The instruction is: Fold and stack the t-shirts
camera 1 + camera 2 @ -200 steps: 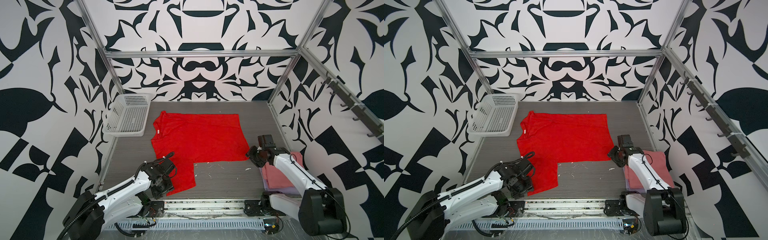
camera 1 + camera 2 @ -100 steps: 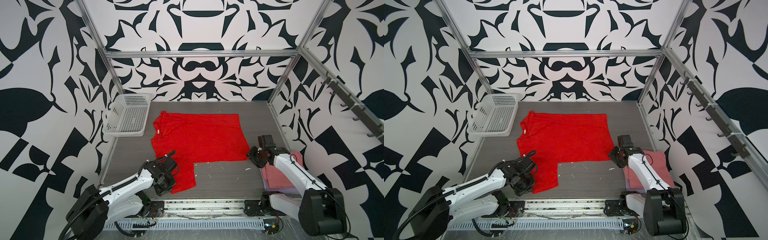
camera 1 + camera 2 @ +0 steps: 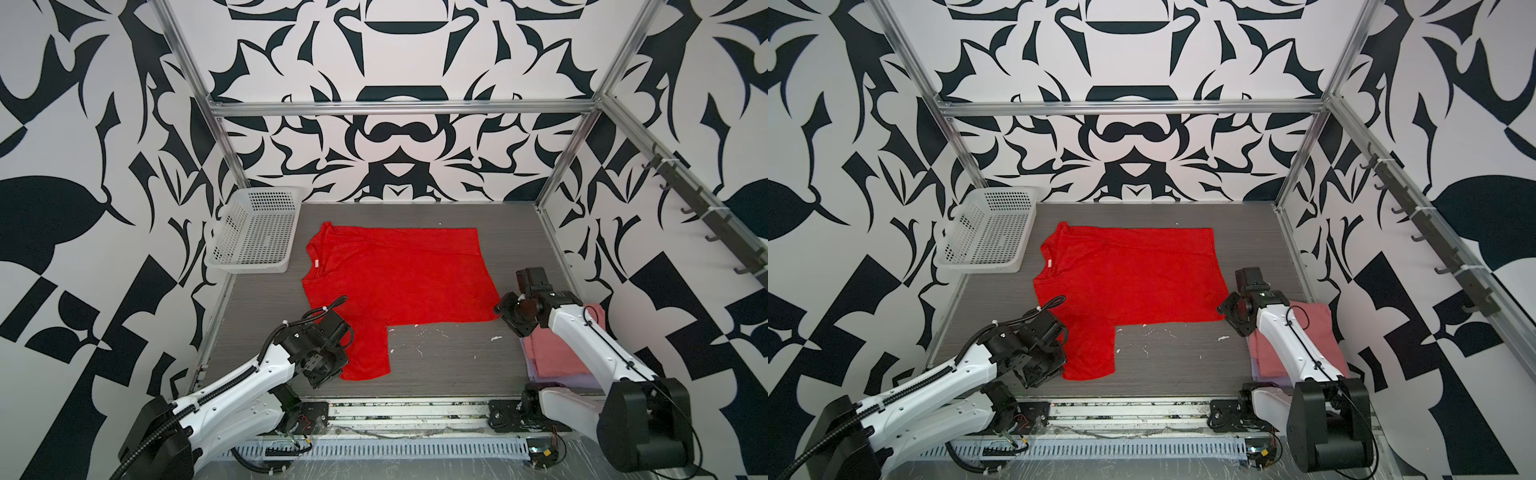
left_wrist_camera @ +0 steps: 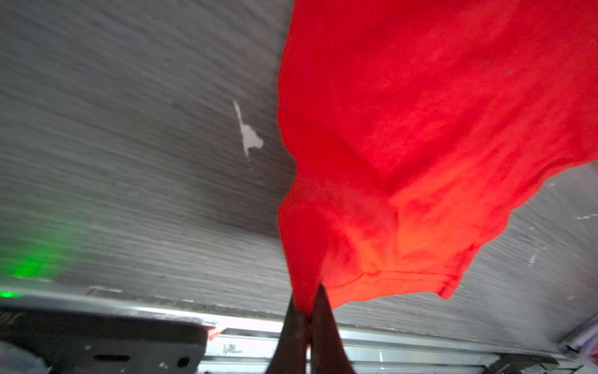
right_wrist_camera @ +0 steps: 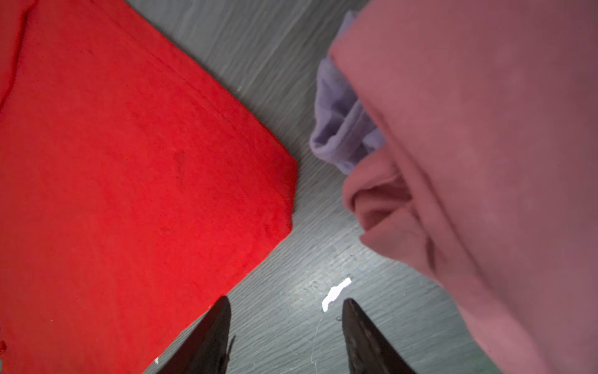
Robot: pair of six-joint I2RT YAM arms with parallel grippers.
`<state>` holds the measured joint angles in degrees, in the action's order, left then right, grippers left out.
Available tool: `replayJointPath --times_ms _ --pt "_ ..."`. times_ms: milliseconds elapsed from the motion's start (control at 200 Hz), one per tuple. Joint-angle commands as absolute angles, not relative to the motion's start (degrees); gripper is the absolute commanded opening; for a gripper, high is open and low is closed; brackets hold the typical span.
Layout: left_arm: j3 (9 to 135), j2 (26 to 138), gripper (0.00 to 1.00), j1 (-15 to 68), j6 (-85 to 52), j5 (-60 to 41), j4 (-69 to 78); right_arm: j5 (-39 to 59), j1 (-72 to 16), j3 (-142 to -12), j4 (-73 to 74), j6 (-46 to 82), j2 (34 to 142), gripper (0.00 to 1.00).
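Observation:
The red t-shirt [image 3: 395, 274] [image 3: 1129, 274] lies spread flat on the grey table in both top views, its white neck label toward the basket. A narrower flap of it reaches the near edge. My left gripper [image 4: 309, 304] [image 3: 328, 370] is shut on the hemmed near-left corner of that flap, and the cloth rises into the fingers. My right gripper [image 5: 286, 311] [image 3: 509, 318] stands open over bare table, just off the shirt's near-right corner [image 5: 284, 194]. The folded pink t-shirt [image 5: 485, 129] [image 3: 552, 353] rests on the lavender t-shirt [image 5: 339, 129] beside it.
A white perforated basket [image 3: 255, 232] leans at the back left corner. White flecks [image 3: 496, 337] mark the table in front of the red shirt. A metal rail [image 3: 415, 411] runs along the near edge. Patterned walls and frame posts close in the other sides.
My left gripper has shut on the red shirt's near corner. The right arm has stayed in place with its jaws apart.

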<state>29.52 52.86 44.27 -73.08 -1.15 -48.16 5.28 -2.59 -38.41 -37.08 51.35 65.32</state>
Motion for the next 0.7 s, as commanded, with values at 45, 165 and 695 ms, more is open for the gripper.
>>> replayJointPath --times_ms 45,165,695 --pt "30.57 52.39 0.00 44.38 -74.10 1.10 -52.00 3.33 -2.60 -36.26 -31.78 53.98 66.53 0.57" --pt "30.89 51.54 0.00 44.30 -74.15 2.44 -53.40 3.11 -2.81 -36.67 -28.81 54.90 69.63 0.55" --pt "31.43 44.71 0.00 44.21 -78.02 8.65 -56.94 -2.11 -4.17 -37.82 -27.39 56.86 77.00 0.06"
